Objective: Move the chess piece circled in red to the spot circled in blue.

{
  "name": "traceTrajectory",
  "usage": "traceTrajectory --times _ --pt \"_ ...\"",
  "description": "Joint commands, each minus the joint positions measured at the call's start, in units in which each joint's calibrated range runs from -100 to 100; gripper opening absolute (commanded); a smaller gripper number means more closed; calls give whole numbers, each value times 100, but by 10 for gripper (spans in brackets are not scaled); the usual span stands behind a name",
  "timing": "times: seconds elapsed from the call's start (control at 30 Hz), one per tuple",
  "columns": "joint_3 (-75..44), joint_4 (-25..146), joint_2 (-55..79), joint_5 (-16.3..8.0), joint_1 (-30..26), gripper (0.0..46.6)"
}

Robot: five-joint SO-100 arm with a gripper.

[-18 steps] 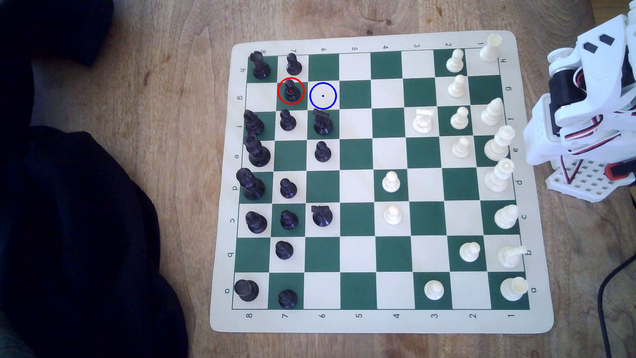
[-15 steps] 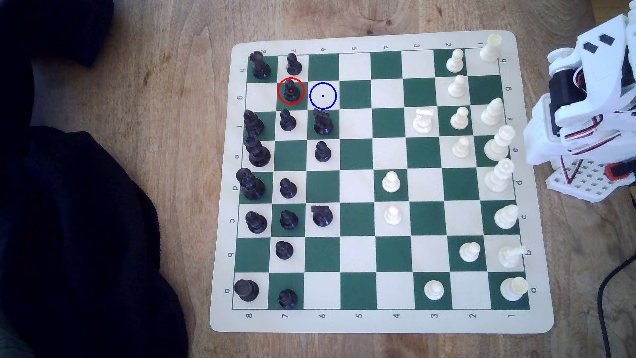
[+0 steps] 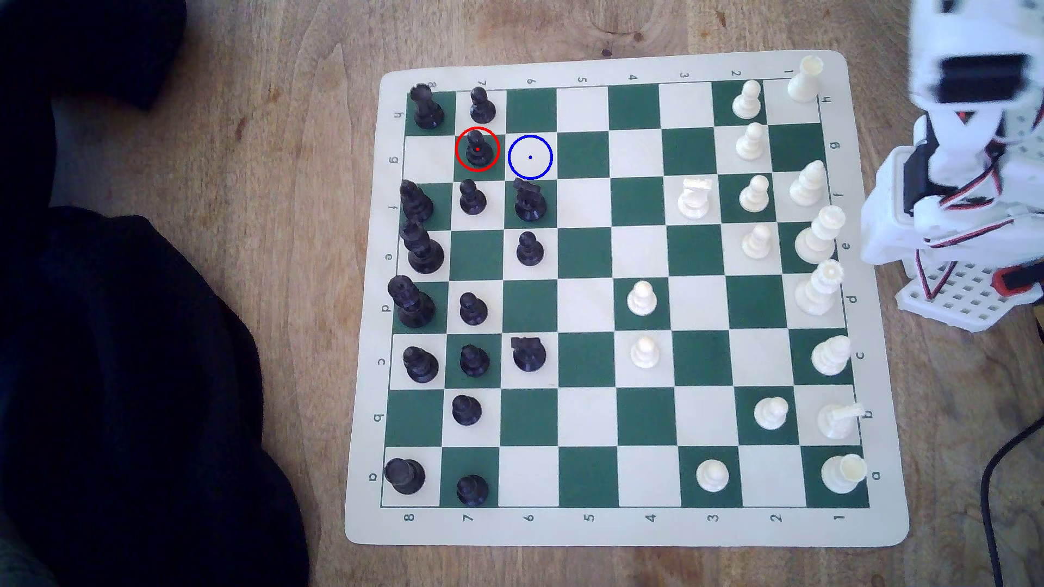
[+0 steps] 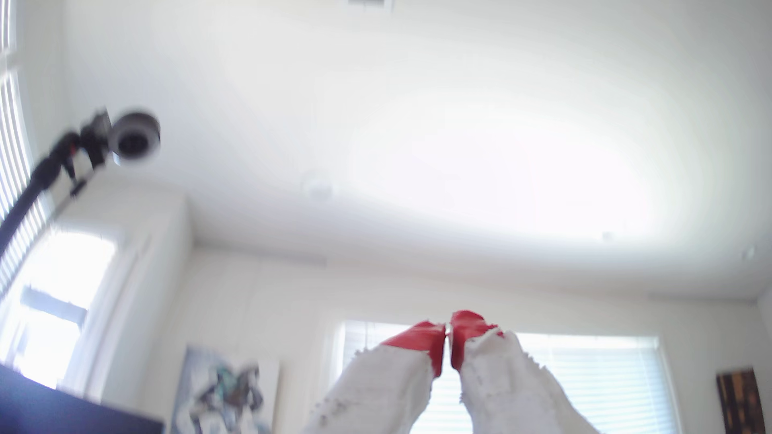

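The chess piece, a small black pawn, stands inside the red ring on a green square near the far left of the board in the exterior view. The spot, a cream square under the blue ring, lies one square toward the exterior view's right of it and is bare. The white arm rises off the board's right edge, far from both. In the wrist view my gripper points up at the ceiling, its red-tipped fingers pressed together with nothing between them.
Black pieces crowd the board's left columns, with a knight just below the spot and a pawn above the circled one. White pieces line the right side. A dark cloth covers the table's left. An overhead camera hangs on a boom.
The arm's upper part has swung upward at the exterior view's right edge and is blurred. Nothing on the board has moved.
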Motion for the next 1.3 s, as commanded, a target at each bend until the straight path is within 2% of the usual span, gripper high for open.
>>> traceTrajectory --times 0.0,0.07,0.17,0.23,0.3,0.37,0.47,0.5,0.57,0.7,0.9,1.07,1.2,1.27 --pt "-892 2003 5 -10 101 2" --pt "-1119 2913 5 -20 227 2" --pt "-1146 3183 5 -24 242 2" --pt "-1364 4018 39 -24 258 36" --pt "-1518 4632 141 -24 297 50" --pt "-2062 5722 701 -24 328 44" --pt "-2443 6336 1126 -34 352 36" --pt "-2588 6680 1296 -39 399 67" --pt "-2697 6836 1440 -44 406 112" --pt "-3141 7089 2119 29 446 147" --pt "-3957 7360 3596 -59 532 161" --pt "-4637 7687 4802 -103 672 154" --pt "-5117 7900 5583 -225 688 154" --pt "-5770 8187 6245 -327 805 154"
